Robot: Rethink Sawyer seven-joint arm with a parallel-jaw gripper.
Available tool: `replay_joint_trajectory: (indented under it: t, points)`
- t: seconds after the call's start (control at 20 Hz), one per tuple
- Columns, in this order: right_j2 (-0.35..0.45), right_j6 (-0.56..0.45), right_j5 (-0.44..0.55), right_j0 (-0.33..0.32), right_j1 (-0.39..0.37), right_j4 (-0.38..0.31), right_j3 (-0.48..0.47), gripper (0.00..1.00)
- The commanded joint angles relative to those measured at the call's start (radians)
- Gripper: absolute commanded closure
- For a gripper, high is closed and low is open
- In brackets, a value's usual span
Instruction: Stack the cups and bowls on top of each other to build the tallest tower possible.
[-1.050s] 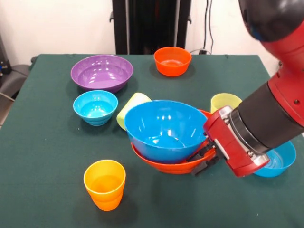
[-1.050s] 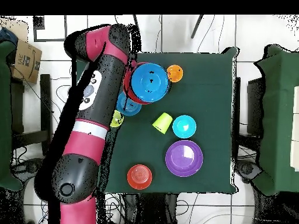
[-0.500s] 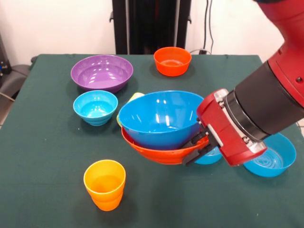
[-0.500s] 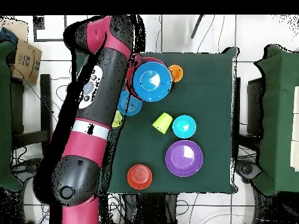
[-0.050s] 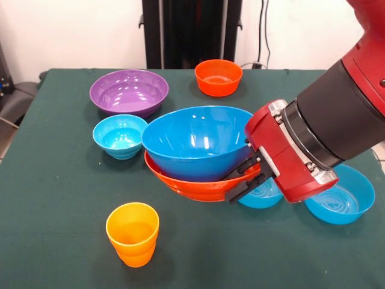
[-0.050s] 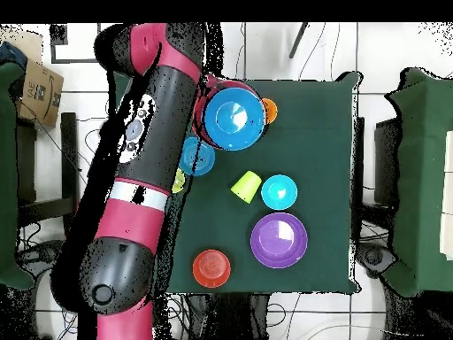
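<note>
My gripper is shut on the right rim of the large orange bowl. The large blue bowl is nested inside it. Both hang tilted above the table, up and to the right of the upright orange cup. In the overhead view the blue bowl partly overlaps the orange cup. A yellow-green cup lies on its side mid-table. It is hidden behind the bowls in the front view. Another green cup peeks out beside the arm.
The purple bowl and small orange bowl stand at the far side. The small blue bowl is left of the held pair. Two medium blue bowls sit under and right of my arm.
The held orange and blue bowls have risen off the table and shifted left in the front view, toward the orange cup. That uncovered a medium blue bowl beneath.
</note>
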Motion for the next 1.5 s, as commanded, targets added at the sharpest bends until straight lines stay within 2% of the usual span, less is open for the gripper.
replay_joint_trajectory:
  t: [0.05, 0.55, 1.5]
  points:
    - [0.001, -0.007, 0.052, -0.017, -0.024, -0.031, -0.053, 1.0]
    - [0.052, -0.027, -0.044, -0.024, 0.003, -0.053, -0.011, 1.0]
    - [0.01, -0.097, -0.064, -0.152, 0.016, 0.01, -0.154, 1.0]
